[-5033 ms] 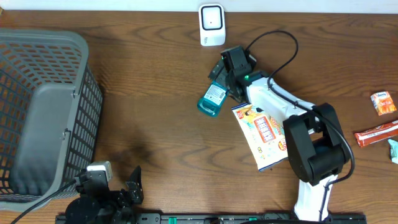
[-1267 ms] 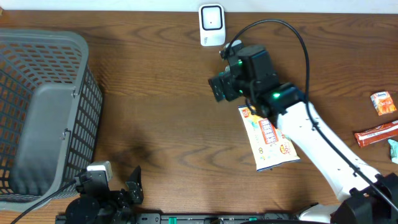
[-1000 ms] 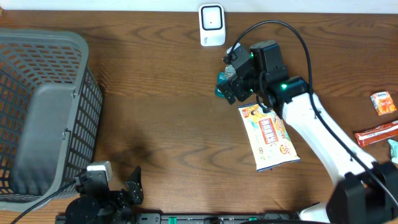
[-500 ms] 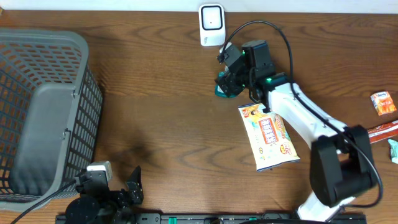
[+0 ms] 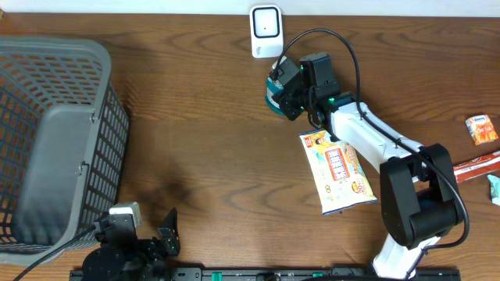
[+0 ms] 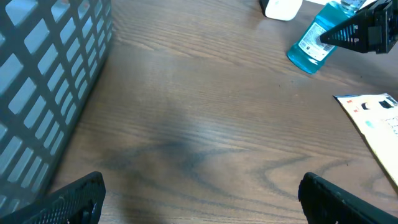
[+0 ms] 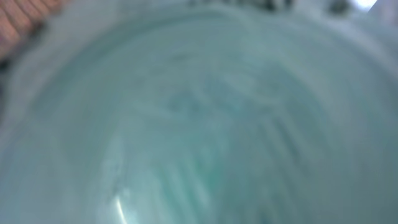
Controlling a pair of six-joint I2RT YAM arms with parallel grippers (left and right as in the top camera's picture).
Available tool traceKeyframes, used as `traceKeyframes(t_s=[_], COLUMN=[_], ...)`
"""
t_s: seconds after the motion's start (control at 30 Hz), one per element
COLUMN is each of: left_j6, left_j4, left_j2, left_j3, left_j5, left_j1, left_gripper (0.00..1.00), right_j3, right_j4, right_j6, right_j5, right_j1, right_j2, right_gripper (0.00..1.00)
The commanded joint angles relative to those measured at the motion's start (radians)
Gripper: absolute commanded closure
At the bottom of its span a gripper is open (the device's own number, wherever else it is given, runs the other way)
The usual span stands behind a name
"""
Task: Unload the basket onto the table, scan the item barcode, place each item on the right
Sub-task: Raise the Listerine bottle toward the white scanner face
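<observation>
bottle nearer scanner — brown wood table

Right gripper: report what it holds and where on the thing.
The right gripper holds the tilted blue bottle, clamped on its labelled body around mid-height.

No word, brand or number can be made out anywhere; the blue bottle carries a white label whose print is too small to read; the snack pouch shows red and yellow lettering, blurred beyond reading; the orange packet and the red wrapper bear print likewise illegible.
</observation>
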Motion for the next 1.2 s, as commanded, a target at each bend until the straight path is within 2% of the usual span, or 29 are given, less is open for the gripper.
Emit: traceKeyframes(t_s=[0.0, 0.1, 0.2, 0.37, 0.43, 0.47, 0.5, 0.67, 0.8, 1.17], left_j6=[0.016, 0.016, 0.016, 0.016, 0.016, 0.016, 0.016, 0.016, 0.016, 0.016], left_j4=[0.0, 0.0, 0.0, 0.0, 0.0, 0.0, 0.0, 0.0, 0.0, 0.0], left_j2=[0.0, 0.0, 0.0, 0.0, 0.0, 0.0, 0.0, 0.0, 0.0, 0.0], left_j3=[0.003, 0.003, 0.003, 0.003, 0.003, 0.003, 0.003, 0.003, 0.003, 0.003], left_j5=[-0.002, -0.002, -0.002, -0.002, -0.002, -0.002, -0.002, -0.002, -0.002, -0.002], left_j1=[-0.004, -0.004, -0.004, -0.004, -0.004, -0.004, -0.004, -0.004, -0.004, -0.004], left_gripper=[0.02, 0.01, 0.01, 0.01, 0.01, 0.01, 0.01, 0.01, 0.01, 0.01], right_j3=[0.008, 0.008, 0.008, 0.008, 0.008, 0.008, 0.008, 0.008, 0.005, 0.005], right_j4=[0.014, 0.008, -0.007, -0.048, -0.064, -0.07, -0.071, -0.069, -0.047, 0.107], right_j6=[0.026, 0.04, 0.044, 0.061, 0.078, 0.085, 0.097, 0.103, 0.103, 0.156], right_j5=[-0.017, -0.017, -0.017, -0.017, -0.017, -0.017, -0.017, -0.011, -0.005, 0.058], right_j1=[-0.002, -0.002, -0.002, -0.002, -0.002, -0.002, -0.002, -0.002, -0.002, -0.002], right_j2=[-0.004, -0.014, -0.035, -0.1, -0.13, -0.146, -0.156, -0.158, -0.14, -0.043], right_gripper=[0.79, 0.66, 0.48, 0.36, 0.26, 0.16, 0.12, 0.04, 0.01, 0.01])
